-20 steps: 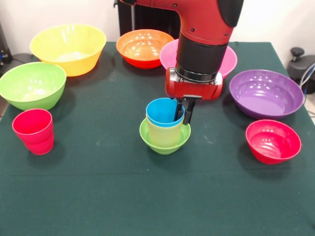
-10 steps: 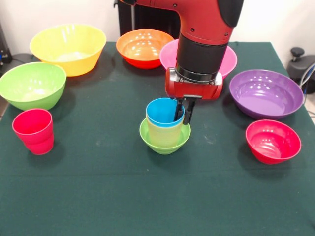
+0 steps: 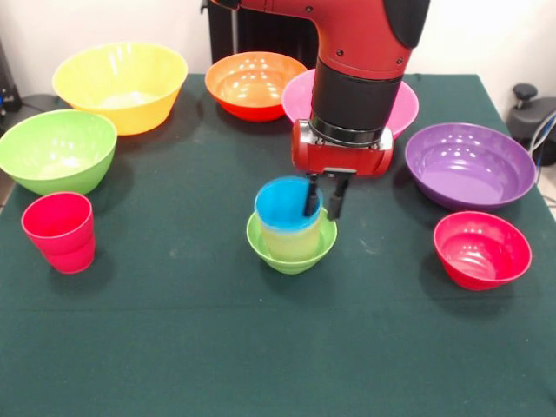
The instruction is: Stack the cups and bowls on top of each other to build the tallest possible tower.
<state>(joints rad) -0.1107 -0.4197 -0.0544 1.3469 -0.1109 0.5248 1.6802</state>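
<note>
Looking at the front view, you see the gripper (image 3: 323, 198) letting go of the right rim of the blue cup (image 3: 285, 205), one finger inside the cup and one outside, clear of its wall. That cup sits nested in the pale yellow cup (image 3: 289, 242), whose base is hidden inside the small lime-green bowl (image 3: 291, 254) near the middle of the table (image 3: 174, 347); this is the tower. The blue cup looks slightly tilted, and you cannot tell how deep it sits. The arm's red wrist (image 3: 340, 152) blocks most of the pink bowl (image 3: 403, 106), so only its side rims show. The orange bowl (image 3: 254, 82) stands just left of it, the large yellow bowl (image 3: 122, 84) farther left. The green bowl (image 3: 56, 149) and red cup (image 3: 59, 230) sit at the left, well apart from the tower. The purple bowl (image 3: 469, 163) and small red bowl (image 3: 481, 248) sit at the right.
</note>
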